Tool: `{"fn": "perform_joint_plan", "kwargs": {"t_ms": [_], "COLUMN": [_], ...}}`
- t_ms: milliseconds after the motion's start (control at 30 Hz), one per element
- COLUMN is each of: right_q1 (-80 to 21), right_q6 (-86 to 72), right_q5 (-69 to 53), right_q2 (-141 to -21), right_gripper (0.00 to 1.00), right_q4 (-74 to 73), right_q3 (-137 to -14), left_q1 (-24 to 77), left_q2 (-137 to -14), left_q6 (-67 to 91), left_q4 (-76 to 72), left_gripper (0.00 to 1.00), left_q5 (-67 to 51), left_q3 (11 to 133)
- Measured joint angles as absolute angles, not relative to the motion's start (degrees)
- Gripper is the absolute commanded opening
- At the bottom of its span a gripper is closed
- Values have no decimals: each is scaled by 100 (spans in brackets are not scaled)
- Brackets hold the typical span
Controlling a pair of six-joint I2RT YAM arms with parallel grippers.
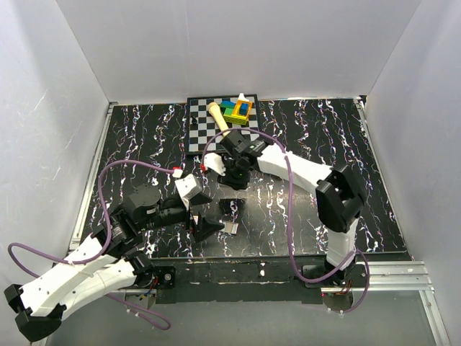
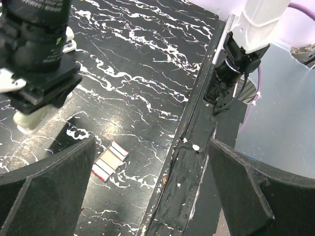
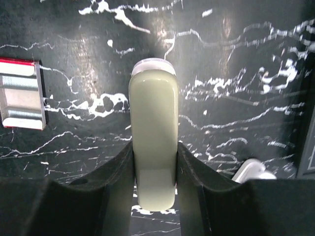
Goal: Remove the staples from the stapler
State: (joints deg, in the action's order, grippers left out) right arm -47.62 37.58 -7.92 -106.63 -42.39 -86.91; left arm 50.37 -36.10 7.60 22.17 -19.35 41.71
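Note:
A pale green stapler [image 3: 152, 113] is held above the black marbled table, clamped between the fingers of my right gripper [image 3: 153, 150]. It also shows in the left wrist view [image 2: 30, 118], under the right gripper [image 2: 37, 73]. In the top view the right gripper [image 1: 234, 175] points down near the table's middle. My left gripper [image 2: 152, 191] is open and empty, above the table's near edge, also in the top view [image 1: 209, 227]. No silvery strip of staples shows in any view.
A small red-and-white box [image 2: 109, 161] lies flat between the two grippers, also left of the stapler [image 3: 22, 93]. A checkerboard [image 1: 198, 130] with coloured blocks [image 1: 236, 110] and a wooden piece sits at the back. A white object [image 3: 253, 171] lies near the right gripper.

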Motion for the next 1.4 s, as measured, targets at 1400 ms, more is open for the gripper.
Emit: {"fn": "perform_joint_plan", "kwargs": {"t_ms": [1400], "right_q1": [-5673], "right_q6": [4689], "right_q5": [-742], "right_q2": [-13078], "right_gripper": [50], "right_q4": [-5260], "right_q3": [-11375], "left_q1": [5039], "left_q2": [-3441], "left_q6": [755], "left_q4": [2185], "left_gripper": [98], "left_q5": [-1981], "left_q3": [4167]}}
